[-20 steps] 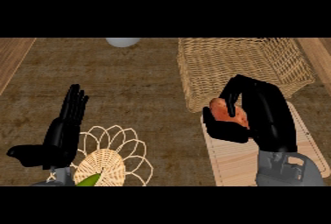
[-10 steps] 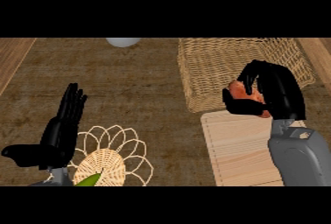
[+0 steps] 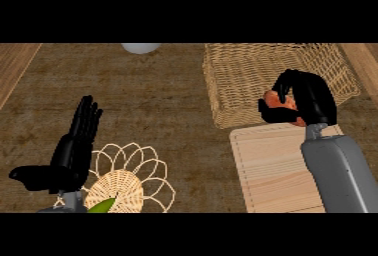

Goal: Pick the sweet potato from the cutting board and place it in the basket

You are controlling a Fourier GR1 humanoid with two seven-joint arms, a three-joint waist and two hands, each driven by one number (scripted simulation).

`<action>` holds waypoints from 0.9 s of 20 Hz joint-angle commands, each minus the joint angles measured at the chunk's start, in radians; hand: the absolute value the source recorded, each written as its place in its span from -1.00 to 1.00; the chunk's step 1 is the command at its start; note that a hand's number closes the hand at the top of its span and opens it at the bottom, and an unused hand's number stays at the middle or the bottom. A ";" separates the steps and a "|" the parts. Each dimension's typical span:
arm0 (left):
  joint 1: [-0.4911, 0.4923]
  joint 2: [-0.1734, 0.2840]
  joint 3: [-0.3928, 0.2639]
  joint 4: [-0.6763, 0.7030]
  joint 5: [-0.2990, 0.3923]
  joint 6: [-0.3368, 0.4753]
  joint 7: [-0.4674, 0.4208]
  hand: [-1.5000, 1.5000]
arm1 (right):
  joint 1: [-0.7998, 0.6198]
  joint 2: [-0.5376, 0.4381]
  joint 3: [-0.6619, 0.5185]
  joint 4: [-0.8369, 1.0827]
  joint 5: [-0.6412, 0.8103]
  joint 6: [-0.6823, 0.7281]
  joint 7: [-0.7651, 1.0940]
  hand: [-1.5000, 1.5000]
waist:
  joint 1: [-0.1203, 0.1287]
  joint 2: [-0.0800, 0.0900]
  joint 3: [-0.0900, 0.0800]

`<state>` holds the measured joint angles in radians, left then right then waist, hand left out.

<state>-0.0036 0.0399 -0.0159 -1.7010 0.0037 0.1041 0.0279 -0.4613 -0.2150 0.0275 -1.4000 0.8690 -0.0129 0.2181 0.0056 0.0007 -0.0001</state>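
Note:
An orange sweet potato (image 3: 279, 101) shows between the curled black fingers of my right hand (image 3: 308, 97), which is shut on it. The hand holds it over the near edge of the woven basket (image 3: 244, 75), just beyond the far end of the pale wooden cutting board (image 3: 273, 170). Most of the sweet potato is hidden by the fingers. My left hand (image 3: 74, 145) rests open at the lower left, fingers straight and pointing up, away from all of these.
A woven flower-shaped trivet (image 3: 129, 180) lies by the left hand, with a green thing (image 3: 102, 205) at its lower edge. A pale round object (image 3: 140, 48) sits at the far edge. Wooden strips border the counter left and right.
My right hand has carried the sweet potato up and away from the cutting board toward the basket, now reaching over its near edge. The left hand has stayed put.

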 commanded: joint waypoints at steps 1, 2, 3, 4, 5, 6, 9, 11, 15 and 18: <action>0.017 0.001 0.020 0.008 0.017 -0.011 -0.023 0.00 | -0.005 -0.012 -0.051 0.101 -0.033 -0.029 -0.105 1.00 | -0.001 0.000 0.000; 0.014 0.010 0.005 -0.064 0.009 -0.005 0.049 0.00 | -0.088 -0.002 -0.073 0.205 -0.031 -0.048 -0.098 1.00 | 0.004 0.001 0.000; 0.000 -0.022 0.000 0.050 0.005 -0.001 -0.034 0.00 | -0.106 -0.013 -0.096 0.268 -0.047 -0.070 -0.146 1.00 | 0.004 0.002 0.000; 0.042 0.001 0.006 -0.022 0.013 -0.019 -0.015 0.00 | -0.103 -0.008 -0.084 0.235 -0.042 -0.046 -0.131 1.00 | 0.002 0.000 0.000; 0.039 0.011 -0.005 -0.055 0.006 -0.023 0.019 0.00 | -0.072 -0.028 -0.108 0.279 -0.053 -0.087 -0.198 1.00 | 0.002 0.000 0.000; -0.001 0.013 0.038 0.012 0.020 -0.018 -0.025 0.00 | -0.100 -0.066 -0.127 0.257 -0.062 -0.032 -0.169 1.00 | 0.000 0.000 0.000; -0.036 0.017 0.043 0.038 0.018 -0.020 -0.010 0.00 | -0.024 -0.013 -0.109 0.262 -0.069 -0.096 -0.218 1.00 | -0.003 0.000 0.000; 0.003 0.023 0.039 -0.021 0.030 -0.031 0.026 0.00 | -0.130 -0.011 -0.135 0.372 -0.075 -0.096 -0.201 1.00 | 0.003 0.001 0.000; 0.020 0.024 0.030 -0.056 0.033 -0.036 0.037 0.00 | -0.171 -0.038 -0.201 0.485 -0.085 -0.157 -0.203 1.00 | 0.008 0.001 0.001; 0.000 0.031 0.047 -0.012 0.047 -0.054 0.002 0.00 | -0.167 -0.061 -0.186 0.573 -0.068 -0.164 -0.279 -1.00 | 0.009 0.002 0.001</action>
<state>-0.0222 0.0470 0.0145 -1.6708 0.0184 0.0823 0.0100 -0.6137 -0.2557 -0.1463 -0.9625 0.7900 -0.1456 0.0066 0.0096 -0.0050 -0.0053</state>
